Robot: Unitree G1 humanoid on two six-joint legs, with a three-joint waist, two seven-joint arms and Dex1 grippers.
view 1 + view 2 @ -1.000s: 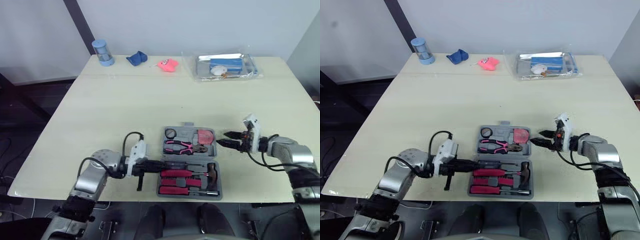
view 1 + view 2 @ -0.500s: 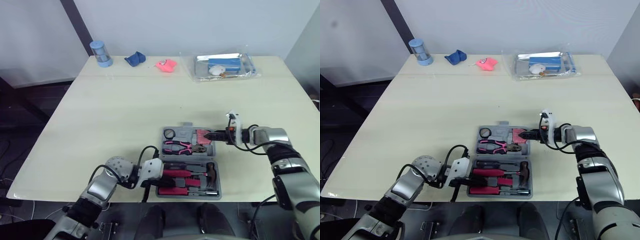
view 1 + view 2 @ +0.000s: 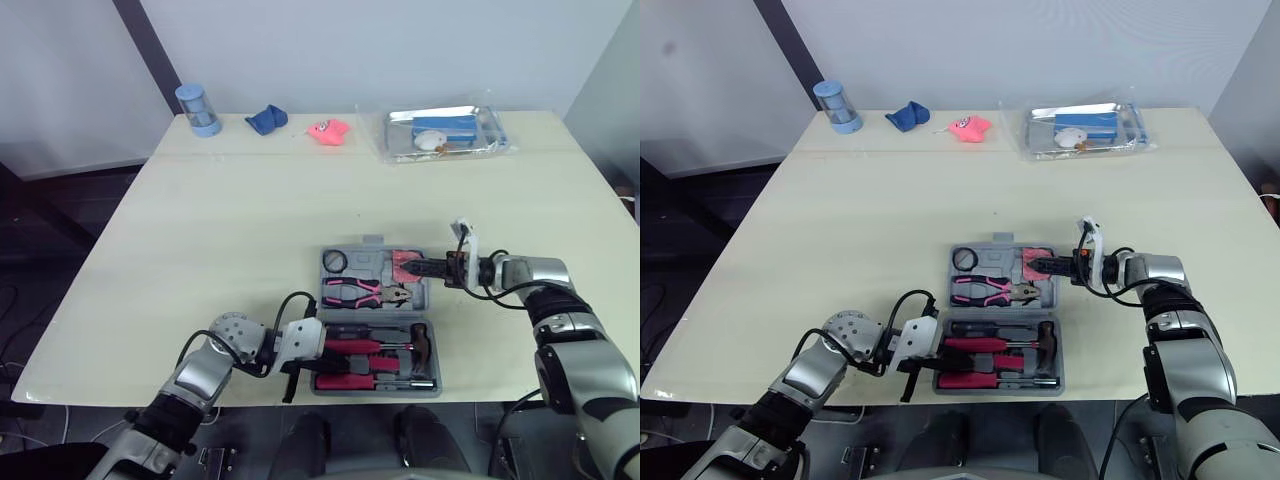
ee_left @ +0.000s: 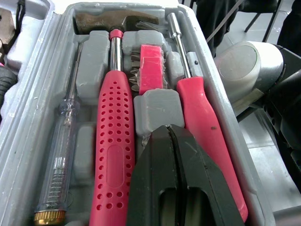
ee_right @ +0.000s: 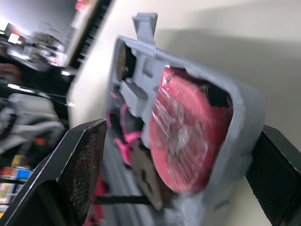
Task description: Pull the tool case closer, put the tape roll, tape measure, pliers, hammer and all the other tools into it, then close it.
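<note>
The grey tool case (image 3: 432, 300) lies open near the table's front edge. Its far half holds a tape roll (image 3: 337, 262), pink pliers (image 3: 355, 293) and a red tape measure (image 5: 188, 136). The near half holds a red-handled hammer (image 4: 115, 122), a red screwdriver (image 4: 202, 122) and a clear tester screwdriver (image 4: 61, 155). My left gripper (image 4: 171, 132) is shut with nothing in it, its tips over the near half between hammer handle and screwdriver. My right gripper (image 3: 415, 267) is open, its fingers (image 5: 80, 165) straddling the case's right wall beside the tape measure.
Along the far edge stand a blue cup (image 3: 202, 108), a blue cloth (image 3: 266, 119), a pink object (image 3: 328, 130) and a clear plastic tray (image 3: 447, 133) with items in it. The case sits close to the table's front edge.
My left gripper has moved right, from beside the case to over its near half. My right gripper has moved left from off the case's right side onto its right wall.
</note>
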